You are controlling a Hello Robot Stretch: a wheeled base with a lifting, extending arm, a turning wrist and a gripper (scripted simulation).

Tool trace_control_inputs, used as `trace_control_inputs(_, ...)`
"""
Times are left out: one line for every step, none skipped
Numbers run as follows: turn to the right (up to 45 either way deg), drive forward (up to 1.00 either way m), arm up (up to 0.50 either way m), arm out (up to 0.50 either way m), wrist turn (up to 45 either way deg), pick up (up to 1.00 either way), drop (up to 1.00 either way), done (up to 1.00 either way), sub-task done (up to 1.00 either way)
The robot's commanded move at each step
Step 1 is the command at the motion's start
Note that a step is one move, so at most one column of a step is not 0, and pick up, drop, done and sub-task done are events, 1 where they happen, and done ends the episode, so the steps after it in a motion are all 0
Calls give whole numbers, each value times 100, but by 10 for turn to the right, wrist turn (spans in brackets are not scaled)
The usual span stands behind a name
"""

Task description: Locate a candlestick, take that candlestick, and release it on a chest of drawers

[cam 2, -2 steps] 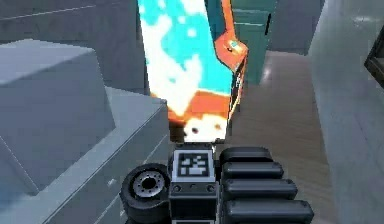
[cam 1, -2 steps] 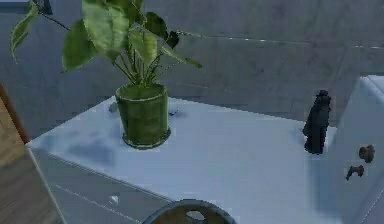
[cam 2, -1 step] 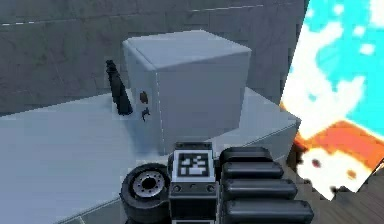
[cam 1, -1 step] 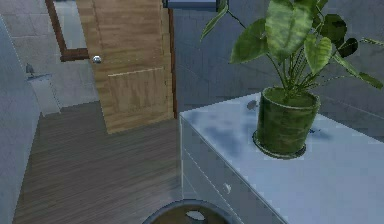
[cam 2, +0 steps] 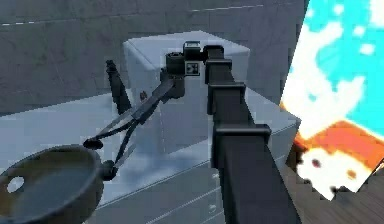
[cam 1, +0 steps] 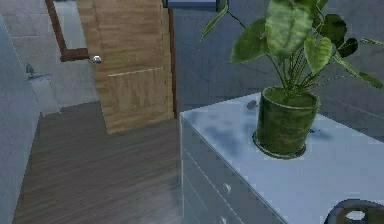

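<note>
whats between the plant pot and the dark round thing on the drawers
Nothing: in the forward view the chest of drawers has a bare top between the plant pot and the dark round thing.

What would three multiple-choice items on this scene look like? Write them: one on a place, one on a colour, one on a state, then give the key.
1. Where does the potted plant stand?
A. on a chair
B. on the chest of drawers
C. on a wall shelf

2. What colour is its pot?
A. green
B. red
C. white

3. How does the pot stand?
A. on its side
B. upside down
C. upright

Key: 1 B, the pot rests on the chest's pale top; 2 A, the pot is dark green; 3 C, its mouth faces up and the leaves rise from it.
</note>
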Motion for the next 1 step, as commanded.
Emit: trace_control_inputs(0,0,0,0,390,0,0,0,0)
